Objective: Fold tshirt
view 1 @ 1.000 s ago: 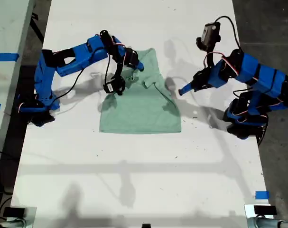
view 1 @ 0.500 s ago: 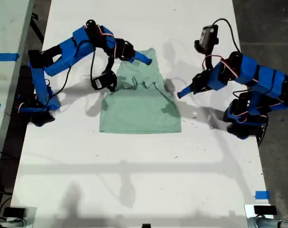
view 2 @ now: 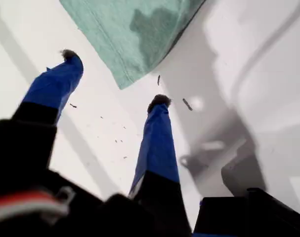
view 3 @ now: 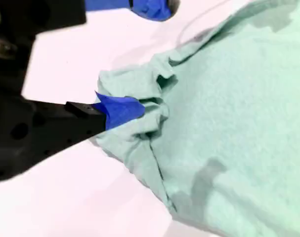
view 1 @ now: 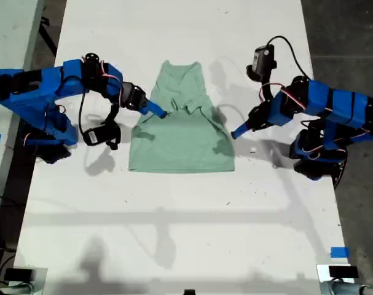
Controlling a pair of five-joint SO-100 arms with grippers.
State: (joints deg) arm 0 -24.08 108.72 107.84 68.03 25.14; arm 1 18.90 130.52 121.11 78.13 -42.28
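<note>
The pale mint-green tshirt (view 1: 183, 138) lies flat on the white table (view 1: 174, 215), narrowing toward the far end, with a rumpled bunch (view 1: 177, 107) near its middle. My second gripper (view 1: 154, 111) reaches in from the exterior view's left. It is open, with one fingertip (view 3: 121, 109) hovering well above the bunched cloth (view 3: 140, 98) and the other fingertip (view 3: 152, 7) over bare table. My first gripper (view 1: 238, 131) hangs just off the shirt's edge at the exterior view's right. It is open over the table, and a shirt corner (view 2: 135, 39) lies just beyond its fingertips (view 2: 158, 102).
Dark floor runs along the table's edge at the exterior view's right, behind the first arm's base (view 1: 321, 160). A grey bench with blue tape (view 1: 5, 74) stands at that view's left. A blue tape mark (view 1: 338, 252) sits near the table's near corner on that view's right.
The second arm has drawn back toward the exterior view's left, from over the shirt's upper part to its side edge, uncovering the narrow top. The first gripper has dropped slightly nearer the shirt's edge.
</note>
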